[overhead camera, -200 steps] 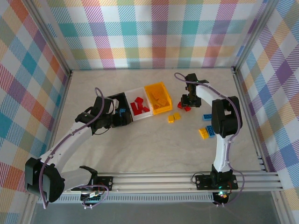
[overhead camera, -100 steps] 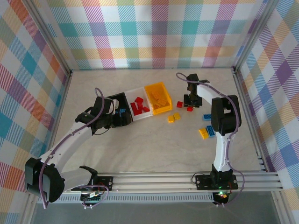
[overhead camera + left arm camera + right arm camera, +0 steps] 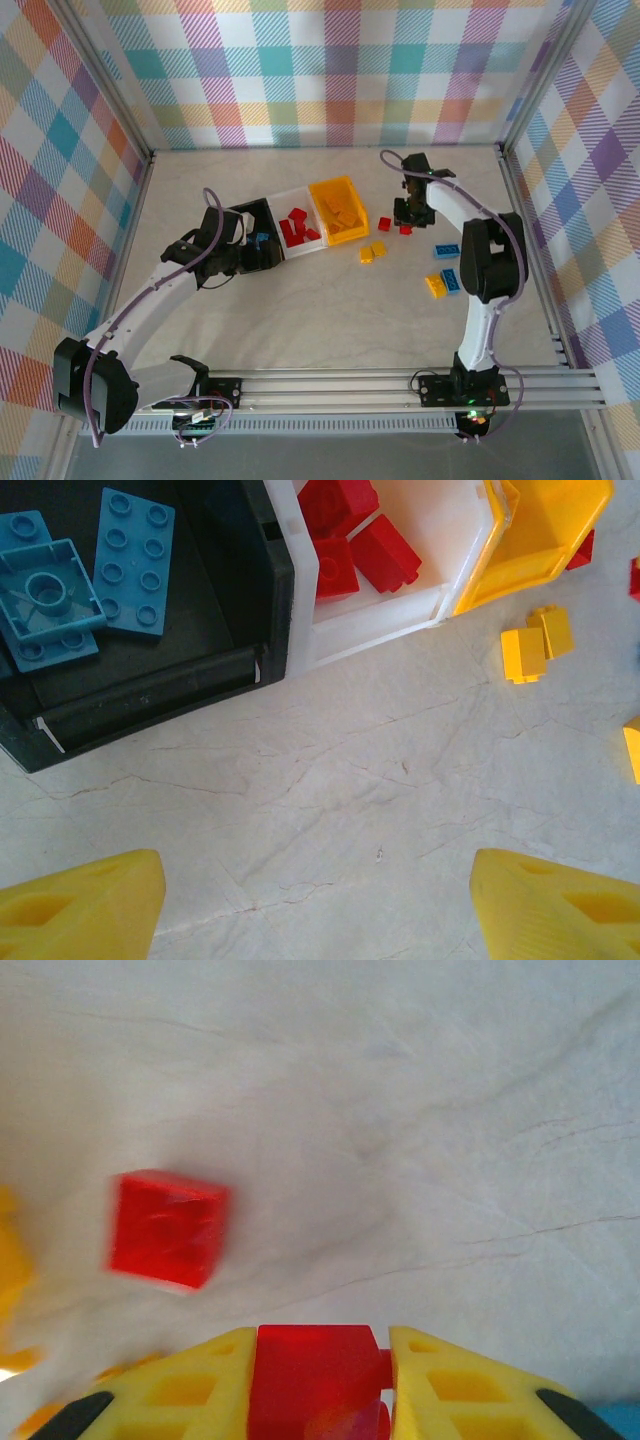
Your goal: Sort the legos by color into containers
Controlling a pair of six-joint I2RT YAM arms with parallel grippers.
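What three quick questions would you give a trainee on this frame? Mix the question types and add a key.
1. True or false: the right jaws are closed on a small red studded plastic brick.
2. Multiple choice: what colour are the bricks in the black rectangular plastic bin? A red, B light blue, C yellow.
3. Fill in: the white open-top plastic bin sits between the black bin and the ____ bin.

Key: 1 true. 2 B. 3 yellow-orange: the yellow-orange bin.
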